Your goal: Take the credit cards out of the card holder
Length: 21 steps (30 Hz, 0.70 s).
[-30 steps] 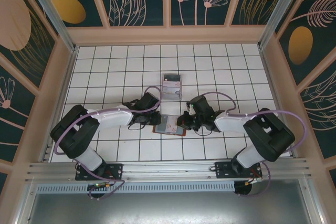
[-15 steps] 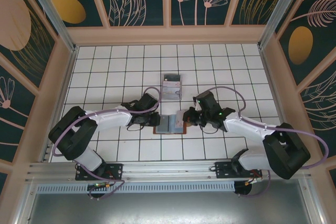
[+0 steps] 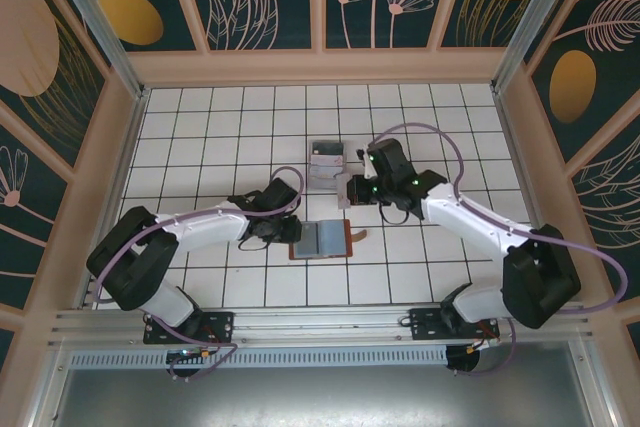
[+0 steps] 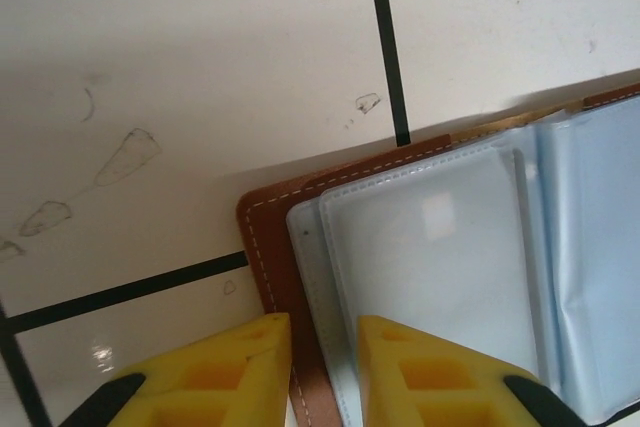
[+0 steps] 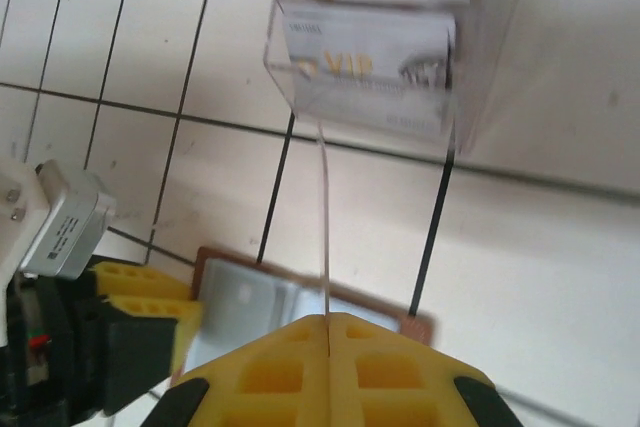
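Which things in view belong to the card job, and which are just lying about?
Job: card holder, open; credit card pinched in the right gripper; cards in the clear tray.
Lying about: scuff marks on the table.

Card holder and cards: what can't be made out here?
- Card holder: right edge of left wrist view cuts its pockets; remaining cards unclear.
- Left tool: pinching or pressing the holder's edge? Left wrist angle hides contact.
- Credit card in the right tool: edge-on in right wrist view, tiny from above; print unreadable.
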Motion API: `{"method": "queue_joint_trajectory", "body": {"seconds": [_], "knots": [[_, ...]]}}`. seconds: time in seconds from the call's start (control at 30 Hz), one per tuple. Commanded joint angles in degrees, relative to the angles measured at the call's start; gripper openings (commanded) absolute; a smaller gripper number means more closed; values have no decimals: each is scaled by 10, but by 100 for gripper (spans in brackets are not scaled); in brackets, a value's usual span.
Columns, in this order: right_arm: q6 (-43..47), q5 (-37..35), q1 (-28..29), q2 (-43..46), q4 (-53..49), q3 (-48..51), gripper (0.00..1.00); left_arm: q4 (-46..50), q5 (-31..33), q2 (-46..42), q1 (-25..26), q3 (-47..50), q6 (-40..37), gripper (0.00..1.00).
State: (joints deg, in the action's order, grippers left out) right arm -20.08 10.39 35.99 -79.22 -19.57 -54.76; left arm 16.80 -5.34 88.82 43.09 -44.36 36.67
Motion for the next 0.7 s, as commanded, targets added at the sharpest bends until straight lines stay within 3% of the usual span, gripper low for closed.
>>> {"method": "queue_joint_trajectory", "body": {"seconds": [0.0,0.33,0.67], "knots": [[165,-40,-5,-40,-60,-65,0,29,18,-23,1,-21,4,27],[551,-82,-9,-129,-95,-178,0,33,50,-60,-1,-5,9,29],[743,-31,-29,-237,-218,-323,0,21,54,-90,-10,36,23,30]]}}
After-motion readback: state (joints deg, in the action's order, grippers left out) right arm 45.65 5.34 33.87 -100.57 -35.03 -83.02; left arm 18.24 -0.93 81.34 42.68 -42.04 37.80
